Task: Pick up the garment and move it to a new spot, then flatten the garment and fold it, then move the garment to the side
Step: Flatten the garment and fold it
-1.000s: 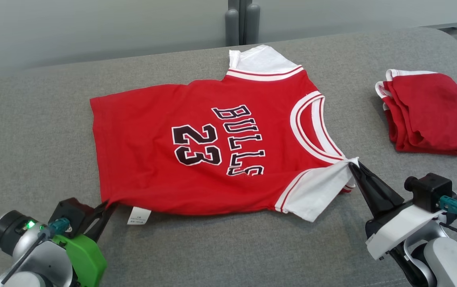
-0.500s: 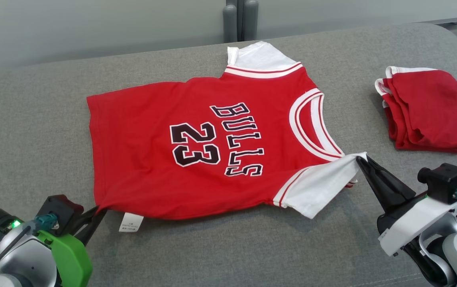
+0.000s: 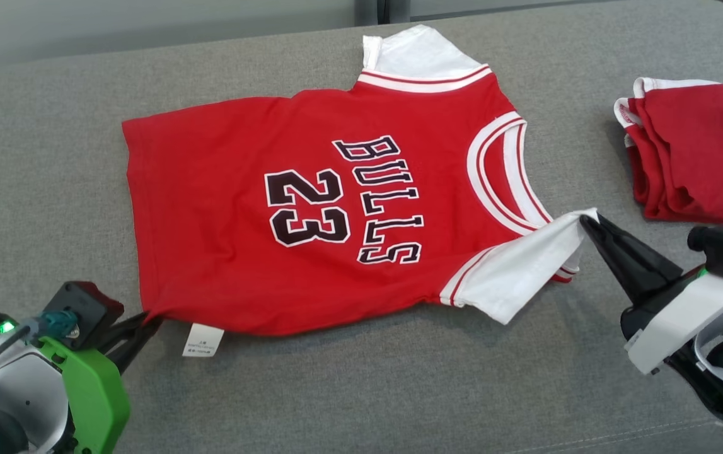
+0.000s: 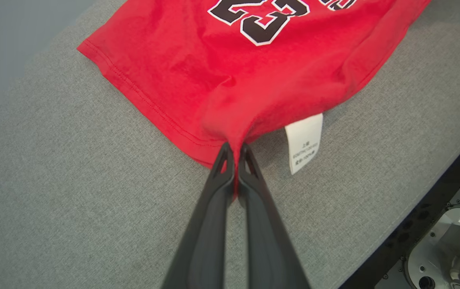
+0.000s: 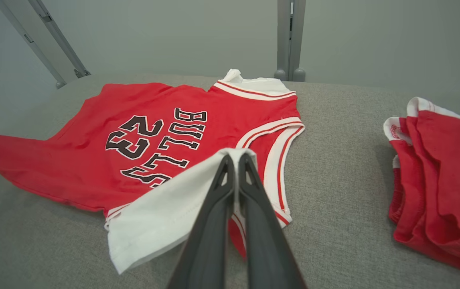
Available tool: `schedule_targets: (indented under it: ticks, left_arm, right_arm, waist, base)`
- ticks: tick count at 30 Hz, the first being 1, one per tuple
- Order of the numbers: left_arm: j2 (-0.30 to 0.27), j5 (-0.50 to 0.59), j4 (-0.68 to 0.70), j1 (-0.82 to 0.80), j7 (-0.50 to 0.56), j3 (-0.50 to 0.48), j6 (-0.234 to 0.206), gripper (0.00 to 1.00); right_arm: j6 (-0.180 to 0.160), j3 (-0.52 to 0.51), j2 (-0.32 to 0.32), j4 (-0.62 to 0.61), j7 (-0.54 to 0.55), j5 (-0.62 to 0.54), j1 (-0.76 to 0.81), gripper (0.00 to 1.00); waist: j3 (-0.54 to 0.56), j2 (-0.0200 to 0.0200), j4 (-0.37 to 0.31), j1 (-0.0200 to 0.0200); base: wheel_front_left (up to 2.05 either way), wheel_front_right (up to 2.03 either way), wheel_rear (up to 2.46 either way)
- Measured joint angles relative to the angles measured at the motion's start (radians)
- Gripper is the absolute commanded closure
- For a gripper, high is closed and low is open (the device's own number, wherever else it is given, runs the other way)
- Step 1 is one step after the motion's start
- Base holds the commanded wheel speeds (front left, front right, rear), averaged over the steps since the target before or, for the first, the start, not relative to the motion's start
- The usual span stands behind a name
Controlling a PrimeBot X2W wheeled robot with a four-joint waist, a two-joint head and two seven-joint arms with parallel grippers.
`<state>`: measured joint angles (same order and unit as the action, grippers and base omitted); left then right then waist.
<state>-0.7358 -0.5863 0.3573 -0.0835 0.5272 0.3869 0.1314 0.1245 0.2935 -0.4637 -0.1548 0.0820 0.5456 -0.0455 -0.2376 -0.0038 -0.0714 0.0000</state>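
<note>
The garment (image 3: 311,208), a red "BULLS 23" shirt with white sleeves, lies spread on the grey padded table, collar to the right. My left gripper (image 3: 150,317) is shut on its near hem corner; the left wrist view shows red cloth (image 4: 234,132) pinched between the gripper's (image 4: 234,149) fingers, a white label (image 4: 305,140) beside them. My right gripper (image 3: 587,221) is shut on the near white sleeve (image 3: 525,268), at its shoulder end. In the right wrist view that gripper's (image 5: 234,159) tips clamp the sleeve's (image 5: 165,208) edge, lifting it slightly.
A second red garment (image 3: 695,151), folded, lies at the table's right side, also seen as a folded pile (image 5: 438,180) in the right wrist view. The table's front edge (image 4: 426,188) runs close behind my left gripper. Bare grey table surface (image 3: 46,157) lies to the left.
The head camera has tilted down, so the whole scene sits higher. Both grippers keep their hold; the garment looks stretched a little wider between them.
</note>
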Motion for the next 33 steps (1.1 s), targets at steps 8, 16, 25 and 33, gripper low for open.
schedule_targets:
  ticks: [8, 16, 25, 33]
  left_arm:
    - [-0.025, -0.089, 0.019, -0.134, 0.086, 0.007, 0.000, 1.00]
    - [-0.037, -0.137, 0.009, -0.261, 0.160, 0.021, 0.000, 1.00]
    - [-0.027, -0.168, -0.094, -0.353, 0.230, 0.047, 0.000, 1.00]
    - [0.001, -0.185, -0.152, -0.414, 0.257, 0.065, 0.000, 1.00]
  right_arm:
    - [0.000, -0.005, -0.045, -0.005, 0.078, 0.057, -0.134, 1.00]
    - [0.000, -0.016, -0.075, 0.019, 0.132, 0.081, -0.246, 1.00]
    - [0.000, 0.054, -0.072, 0.100, 0.167, 0.089, -0.371, 1.00]
    - [0.000, 0.089, -0.073, 0.154, 0.175, 0.089, -0.423, 1.00]
  waist:
    - [-0.089, 0.0000, 0.007, 0.0000]
    - [-0.171, 0.0000, 0.013, 0.0000]
    - [-0.243, 0.0000, 0.011, 0.0001]
    - [-0.248, 0.0000, 0.011, 0.0001]
  base:
    - [0.00, 0.00, 0.00]
    - [0.00, 0.00, 0.00]
    - [0.00, 0.00, 0.00]
    - [0.00, 0.00, 0.00]
